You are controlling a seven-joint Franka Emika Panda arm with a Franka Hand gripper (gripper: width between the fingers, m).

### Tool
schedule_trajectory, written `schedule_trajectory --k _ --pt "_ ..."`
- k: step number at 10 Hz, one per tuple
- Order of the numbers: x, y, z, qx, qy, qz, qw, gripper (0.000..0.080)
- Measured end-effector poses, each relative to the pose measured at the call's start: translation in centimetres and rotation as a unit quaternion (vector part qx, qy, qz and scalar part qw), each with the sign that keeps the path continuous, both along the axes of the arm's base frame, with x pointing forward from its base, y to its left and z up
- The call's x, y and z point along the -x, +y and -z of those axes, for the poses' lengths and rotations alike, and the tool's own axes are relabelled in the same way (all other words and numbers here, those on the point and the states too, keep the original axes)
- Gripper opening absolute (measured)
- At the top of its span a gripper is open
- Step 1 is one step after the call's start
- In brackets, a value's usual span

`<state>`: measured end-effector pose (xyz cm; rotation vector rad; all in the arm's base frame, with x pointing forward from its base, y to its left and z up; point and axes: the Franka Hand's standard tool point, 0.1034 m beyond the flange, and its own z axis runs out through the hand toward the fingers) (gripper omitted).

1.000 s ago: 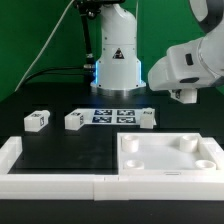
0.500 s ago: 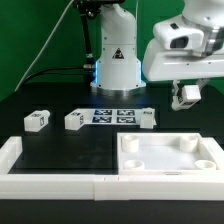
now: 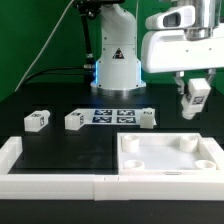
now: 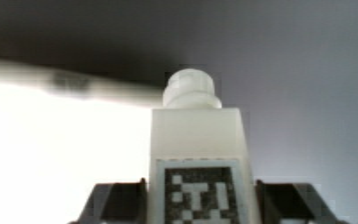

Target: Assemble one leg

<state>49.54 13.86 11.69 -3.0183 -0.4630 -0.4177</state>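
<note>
Nearest the exterior camera lay the tray-shaped piece (image 3: 168, 171). In the air above its side on the exterior view's right, the gripper (image 3: 194, 92) was clamped on the leg (image 4: 195, 140), pinching its tagged end with the peg pointing away from the wrist. So short a hold could have let the leg tilt or slip if the peg met a socket off-centre, while farther back two of the loose legs (image 3: 75, 120) lay right against the marker board's ends.

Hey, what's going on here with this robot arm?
The arm's gripper is shut on one leg, holding it in the air on the exterior view's right, near the white tray-shaped piece. Three other legs lie on the black table beside the marker board, none attached yet.
</note>
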Motion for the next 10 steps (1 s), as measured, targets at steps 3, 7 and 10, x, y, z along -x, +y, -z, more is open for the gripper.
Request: schedule_trajectory --k 3,7,10 --pt "-2.0 -0.8 -0.2 0.005 0.006 -0.014 1.0 0.0291" --pt "-2.0 -1.1 0.0 0.007 0.007 -0.019 1.0 0.0291" --pt "-5.8 -2.7 -0.3 0.012 -0.002 -0.034 0.999 0.0291"
